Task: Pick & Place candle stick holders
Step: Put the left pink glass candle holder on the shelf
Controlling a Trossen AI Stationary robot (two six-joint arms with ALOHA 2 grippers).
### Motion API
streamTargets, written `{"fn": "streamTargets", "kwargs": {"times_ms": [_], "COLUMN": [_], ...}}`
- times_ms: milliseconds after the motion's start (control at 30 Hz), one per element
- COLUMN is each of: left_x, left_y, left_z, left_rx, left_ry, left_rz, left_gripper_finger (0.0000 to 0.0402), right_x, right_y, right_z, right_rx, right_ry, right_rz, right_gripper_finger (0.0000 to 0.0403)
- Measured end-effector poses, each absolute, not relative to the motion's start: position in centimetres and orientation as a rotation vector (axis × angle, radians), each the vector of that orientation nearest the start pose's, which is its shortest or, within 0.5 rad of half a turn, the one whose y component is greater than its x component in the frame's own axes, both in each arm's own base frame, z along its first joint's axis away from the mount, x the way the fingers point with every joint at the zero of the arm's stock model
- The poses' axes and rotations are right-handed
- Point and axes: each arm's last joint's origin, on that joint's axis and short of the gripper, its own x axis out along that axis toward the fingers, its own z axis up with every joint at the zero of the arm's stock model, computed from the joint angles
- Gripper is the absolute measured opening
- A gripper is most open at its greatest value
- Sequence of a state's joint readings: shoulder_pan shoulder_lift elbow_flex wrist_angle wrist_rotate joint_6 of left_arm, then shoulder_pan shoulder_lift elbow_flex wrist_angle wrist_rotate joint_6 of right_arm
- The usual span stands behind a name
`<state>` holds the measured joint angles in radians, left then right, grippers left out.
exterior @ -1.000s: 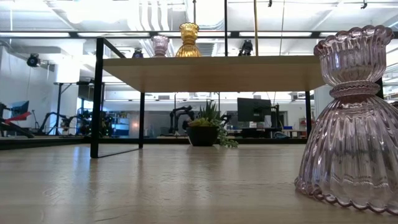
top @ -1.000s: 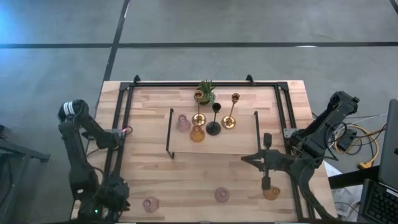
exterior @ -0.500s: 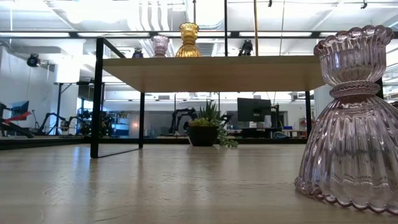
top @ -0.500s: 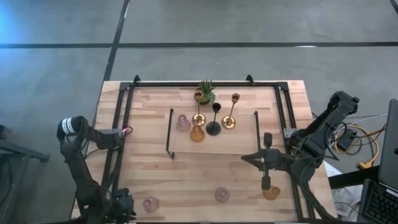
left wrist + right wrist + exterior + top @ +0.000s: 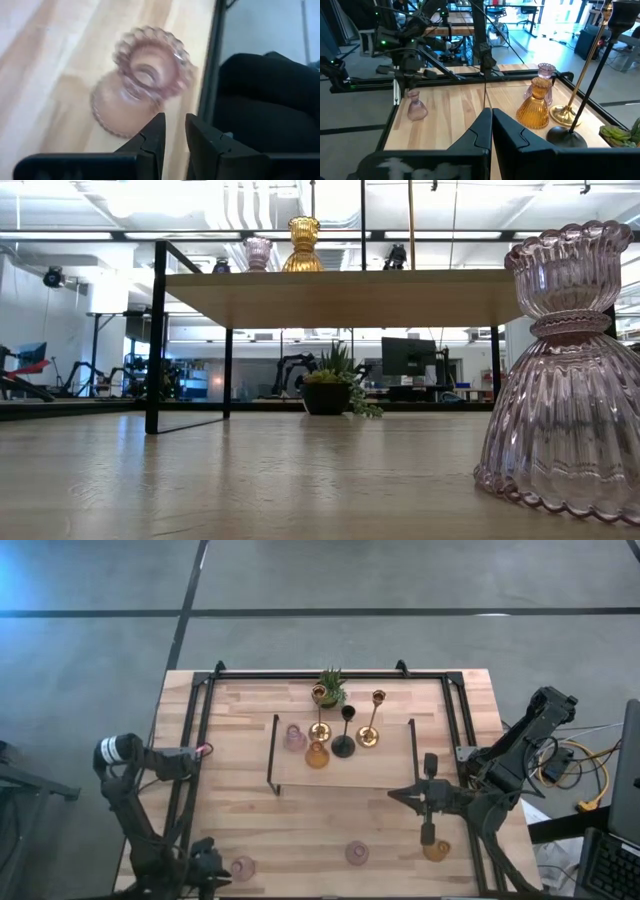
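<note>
A squat pink glass candle stick holder (image 5: 142,80) stands upright on its base at the table's near left corner (image 5: 242,867). My left gripper (image 5: 174,122) hovers just left of it (image 5: 212,865), tipped down, fingers a narrow gap apart with nothing between them. Another pink holder (image 5: 357,853) and an amber one (image 5: 436,851) stand near the front edge. On the low shelf (image 5: 390,772) stand a pink holder (image 5: 294,737), an amber one (image 5: 317,754), two tall gold ones (image 5: 369,730) and a black one (image 5: 344,740). My right gripper (image 5: 490,125) is shut, raised right of the shelf (image 5: 428,802).
A small potted green plant (image 5: 328,690) stands behind the shelf. A black rail frame (image 5: 190,740) runs along the table's left, far and right sides. The shelf's black legs (image 5: 155,340) rise from the table. Bare wood lies between the shelf and the front holders.
My left gripper has come down and moved toward the table's near edge and right, closing on the pink holder at the near left corner, tipping further downward. Its finger gap looks the same. Nothing on the table has moved.
</note>
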<state>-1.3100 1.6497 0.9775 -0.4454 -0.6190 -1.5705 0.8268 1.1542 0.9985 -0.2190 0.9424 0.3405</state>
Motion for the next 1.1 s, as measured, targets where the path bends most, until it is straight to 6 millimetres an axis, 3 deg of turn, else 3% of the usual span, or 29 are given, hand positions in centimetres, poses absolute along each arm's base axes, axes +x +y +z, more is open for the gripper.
{"fn": "streamTargets", "kwargs": {"times_ms": [233, 433, 633, 867, 1100], "left_x": [10.2, 10.7, 11.3, 12.0, 12.9], "left_y": [-28.7, -28.2, -28.0, -27.4, -27.2], "left_z": [17.6, 17.9, 17.8, 17.2, 17.2], "left_rx": [-0.464, -0.346, -0.323, -0.328, -0.312], "left_ry": [0.865, 0.710, 0.730, 0.758, 0.743], "left_rz": [0.076, 0.100, 0.101, 0.121, 0.106], "left_gripper_finger": [0.0078, 0.0078, 0.0083, 0.0144, 0.0214], "right_x": [18.2, 18.2, 18.2, 17.4, 14.2], "right_y": [16.3, 16.3, 16.3, 15.4, 12.3], "right_z": [33.5, 33.5, 33.5, 34.2, 34.7], "right_rx": [0.047, 0.047, 0.044, 0.102, 0.275], "right_ry": [0.215, 0.215, 0.215, 0.205, 0.308], "right_rz": [-0.152, -0.151, -0.151, -0.156, -0.145], "right_gripper_finger": [0.0008, 0.0008, 0.0008, 0.0008, 0.0008]}}
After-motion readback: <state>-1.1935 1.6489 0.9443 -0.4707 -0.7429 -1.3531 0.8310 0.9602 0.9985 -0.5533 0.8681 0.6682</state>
